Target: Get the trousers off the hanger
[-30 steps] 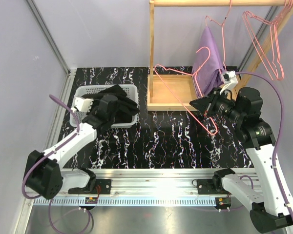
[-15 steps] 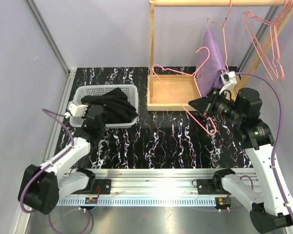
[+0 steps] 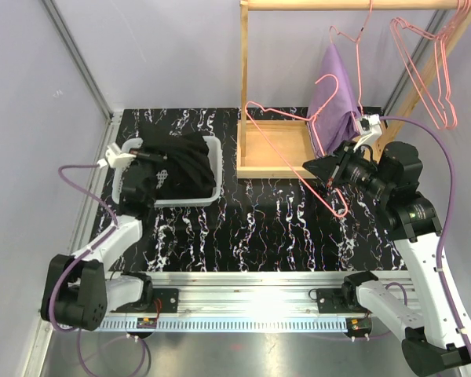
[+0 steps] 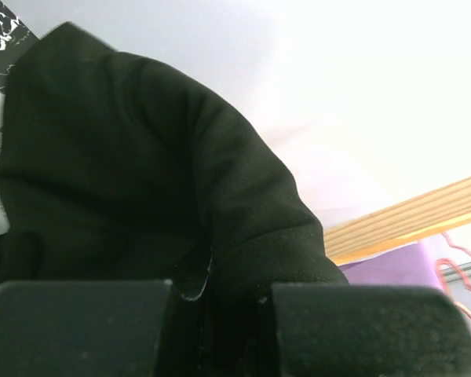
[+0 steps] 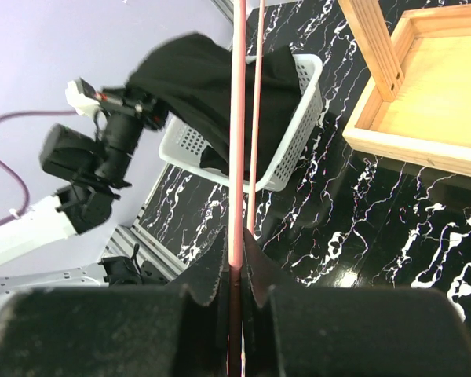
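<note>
At centre-left, the left fingers (image 4: 161, 318) pinch the black trousers (image 3: 184, 161) at the white basket (image 3: 190, 198); at right, the right fingers (image 5: 212, 306) clamp a pink wire hanger (image 5: 237, 157).

- The top view is lit brightly and evenly; only soft shadows are cast on the table (image 3: 282, 228).
- Strong glare is seen on the metal rail (image 3: 259, 302) at the near edge.
- In the left wrist view the wall (image 4: 361, 94) is washed out to white, the black trousers (image 4: 141, 181) are rendered dark, and the left tool (image 4: 212, 330) is blurred.
- In the right wrist view the right tool (image 5: 237, 302) and the near stretch of the hanger (image 5: 237, 157) are out of focus; bright reflections are shown on the glossy table.
</note>
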Robot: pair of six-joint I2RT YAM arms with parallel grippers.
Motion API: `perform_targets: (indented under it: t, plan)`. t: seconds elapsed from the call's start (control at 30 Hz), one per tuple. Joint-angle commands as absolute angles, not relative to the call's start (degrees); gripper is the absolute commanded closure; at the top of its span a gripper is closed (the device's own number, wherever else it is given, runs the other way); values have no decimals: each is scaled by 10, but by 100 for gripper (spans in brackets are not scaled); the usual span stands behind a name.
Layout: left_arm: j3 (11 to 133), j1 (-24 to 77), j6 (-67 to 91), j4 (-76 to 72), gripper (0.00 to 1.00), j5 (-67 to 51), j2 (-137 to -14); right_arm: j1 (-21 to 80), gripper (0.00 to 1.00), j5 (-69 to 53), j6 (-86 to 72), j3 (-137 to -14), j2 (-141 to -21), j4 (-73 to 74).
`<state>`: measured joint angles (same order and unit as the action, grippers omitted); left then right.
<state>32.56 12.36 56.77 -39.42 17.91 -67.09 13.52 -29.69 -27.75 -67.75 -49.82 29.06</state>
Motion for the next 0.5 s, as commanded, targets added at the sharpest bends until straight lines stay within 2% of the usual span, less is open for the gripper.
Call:
perform_targets:
  t: [0.0, 0.2, 0.27, 0.37, 0.4, 0.47]
  plan:
    - [259, 69, 608, -524, 100, 79, -644, 140, 100, -316, -285, -676, -492, 252]
    - [196, 1, 620, -424, 100, 33, -599, 139, 100, -322, -281, -677, -492, 251]
    - [211, -16, 623, -330, 100, 19, -586, 140, 100, -323, -281, -676, -495, 250]
    - [226, -35, 617, -209, 90, 18, -564, 139, 100, -327, -285, -675, -495, 246]
    - [244, -47, 613, -183, 83, 18, -560, 139, 100, -328, -287, -674, -494, 244]
    - [278, -61, 592, -82, 79, 24, -555, 139, 100, -330, -288, -675, -495, 243]
